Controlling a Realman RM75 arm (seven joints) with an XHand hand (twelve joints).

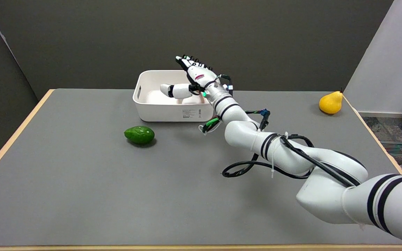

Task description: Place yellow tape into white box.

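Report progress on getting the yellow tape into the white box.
Done: the right hand is over the white box, fingers spread, holding nothing. No yellow tape shows on the table; a pale shape lies in the box behind the hand, unidentifiable. Left: pull the arm away and check.

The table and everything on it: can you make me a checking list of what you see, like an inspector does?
Surface: grey table with a light wooden edge, no spills seen.
Job's things: white box stands at the far middle; the yellow tape is not visible, possibly hidden behind the box wall or the hand.
Clutter: green avocado in front of the box; yellow pear near the far right edge.
Robot hand: right robot hand is over the box, fingers spread, holding nothing.
Cables: black cable loops loosely off the right arm, hanging low over the table.
Surroundings: dark wall behind, pale panel at right, floor vent beyond the table.
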